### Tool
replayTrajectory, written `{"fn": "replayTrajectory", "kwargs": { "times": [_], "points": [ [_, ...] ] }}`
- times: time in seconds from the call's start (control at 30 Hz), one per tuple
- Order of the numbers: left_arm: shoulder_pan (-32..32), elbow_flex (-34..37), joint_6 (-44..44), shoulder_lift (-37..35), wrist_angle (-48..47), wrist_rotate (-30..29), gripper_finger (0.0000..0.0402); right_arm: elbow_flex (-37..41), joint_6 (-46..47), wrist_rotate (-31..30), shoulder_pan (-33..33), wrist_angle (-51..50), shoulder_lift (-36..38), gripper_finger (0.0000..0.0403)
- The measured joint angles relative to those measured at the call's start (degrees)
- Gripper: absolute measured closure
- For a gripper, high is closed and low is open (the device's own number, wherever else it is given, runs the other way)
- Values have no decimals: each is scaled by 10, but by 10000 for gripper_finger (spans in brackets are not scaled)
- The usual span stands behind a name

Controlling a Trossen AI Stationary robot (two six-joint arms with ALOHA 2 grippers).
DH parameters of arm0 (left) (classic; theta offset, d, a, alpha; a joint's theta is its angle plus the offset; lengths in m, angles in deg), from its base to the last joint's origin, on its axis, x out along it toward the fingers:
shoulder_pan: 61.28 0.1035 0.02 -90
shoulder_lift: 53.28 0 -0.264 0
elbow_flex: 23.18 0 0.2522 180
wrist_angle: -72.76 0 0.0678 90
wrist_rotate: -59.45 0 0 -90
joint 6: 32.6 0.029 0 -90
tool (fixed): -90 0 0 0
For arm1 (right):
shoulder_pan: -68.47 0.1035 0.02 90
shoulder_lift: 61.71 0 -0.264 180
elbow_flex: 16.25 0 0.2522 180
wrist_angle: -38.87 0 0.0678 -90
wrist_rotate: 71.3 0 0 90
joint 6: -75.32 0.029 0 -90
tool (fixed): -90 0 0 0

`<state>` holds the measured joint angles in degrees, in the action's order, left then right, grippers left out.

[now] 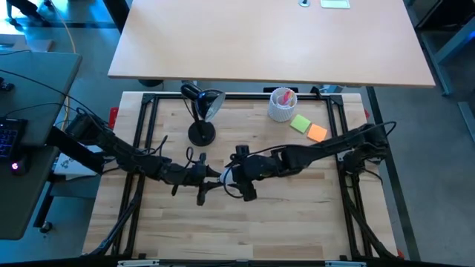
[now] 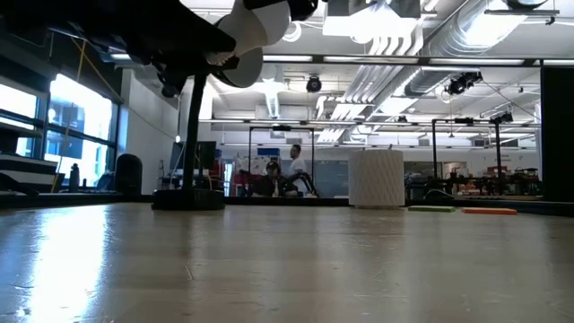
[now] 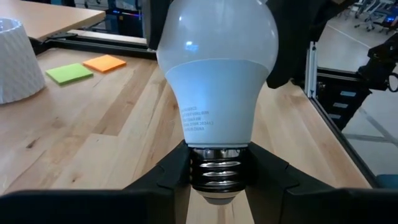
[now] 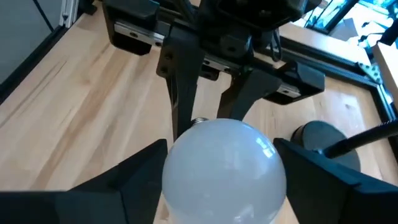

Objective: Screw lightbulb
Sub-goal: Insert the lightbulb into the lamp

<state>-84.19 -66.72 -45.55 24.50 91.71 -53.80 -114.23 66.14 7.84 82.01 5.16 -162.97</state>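
- The lightbulb (image 3: 216,81) is held in the air above the middle of the wooden table (image 1: 245,230), between the two arms and in front of the black desk lamp (image 1: 202,113).
- Its long axis lies about level, along the line from one arm to the other. The silvery screw base (image 3: 217,173) points toward the left arm, and the white round dome points toward the right arm.
- The left gripper (image 3: 217,177) is narrow and clamps the screw base; both its dark fingers (image 3: 169,177) touch the threads from two sides.
- The right gripper (image 4: 219,171) is set wide around the dome of the lightbulb (image 4: 224,171). Its fingers (image 4: 134,171) stand on each side of the glass; I cannot tell if they press it or only stand beside it.
- In the high view the two grippers meet nearly tip to tip, left gripper (image 1: 210,175) and right gripper (image 1: 231,173).
- Farther back on the table stand a white ribbed cup (image 1: 282,105), and beside it lie a green note pad (image 1: 300,123) and an orange note pad (image 1: 317,133).
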Motion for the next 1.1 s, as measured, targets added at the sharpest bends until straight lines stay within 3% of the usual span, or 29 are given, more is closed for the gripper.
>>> {"fn": "replayTrajectory", "kwargs": {
  "times": [0.37,0.6,0.73,0.9,1.0,1.1],
  "points": [
    [0,0,2,-1,-16,-13,249,0,0,-22,4,-25,3,150],
    [-2,0,-27,-46,-147,7,208,-8,1,-105,26,-69,45,151],
    [-9,0,-35,-79,-215,-14,201,-7,17,-144,38,-104,76,151],
    [-25,0,-50,-102,-295,-134,200,50,47,-156,42,-112,131,152],
    [-36,0,-93,-103,-363,-269,200,142,91,-164,37,-58,174,152],
    [-33,0,-195,-99,-451,-422,200,231,132,-202,37,29,210,152]
  ]
}}
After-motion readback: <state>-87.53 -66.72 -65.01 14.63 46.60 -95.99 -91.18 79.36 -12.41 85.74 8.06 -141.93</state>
